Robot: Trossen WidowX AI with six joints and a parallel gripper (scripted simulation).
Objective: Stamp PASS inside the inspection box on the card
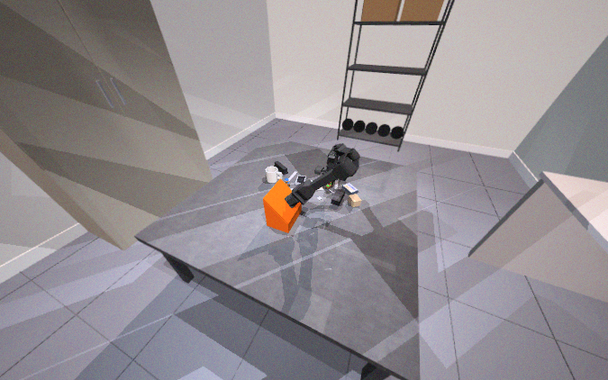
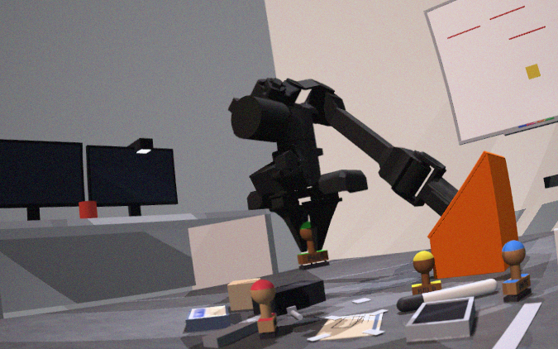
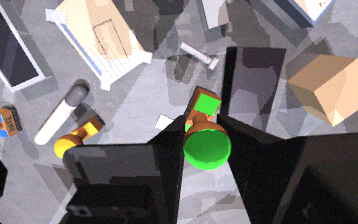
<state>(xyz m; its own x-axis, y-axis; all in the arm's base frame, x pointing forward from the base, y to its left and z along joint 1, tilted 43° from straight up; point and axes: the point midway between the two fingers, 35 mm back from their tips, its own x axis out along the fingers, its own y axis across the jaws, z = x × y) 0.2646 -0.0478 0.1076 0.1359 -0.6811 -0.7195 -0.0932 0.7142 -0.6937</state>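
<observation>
My gripper point(image 2: 311, 241) point(image 3: 200, 119) is shut on the green-topped PASS stamp point(image 2: 311, 254) point(image 3: 206, 146), gripping its wooden stem with the base pointing down. The stamp hangs over the bench next to a black block point(image 2: 291, 294) point(image 3: 252, 82). The card point(image 2: 350, 326) point(image 3: 80, 20) lies flat, with a thin outlined box drawn on it. A grey-framed dark pad point(image 2: 441, 313) point(image 3: 7, 50) lies beyond the card. The arm point(image 1: 315, 184) reaches past the orange wedge.
Red-topped point(image 2: 263, 303), yellow-topped point(image 2: 423, 271) point(image 3: 75, 140) and blue-topped point(image 2: 513, 269) point(image 3: 2, 125) stamps are on the bench. A white cylinder point(image 2: 450, 289) point(image 3: 60, 117), a cardboard cube point(image 2: 240, 294) point(image 3: 330, 87) and a tall orange wedge point(image 2: 475, 221) point(image 1: 279, 207) are close by.
</observation>
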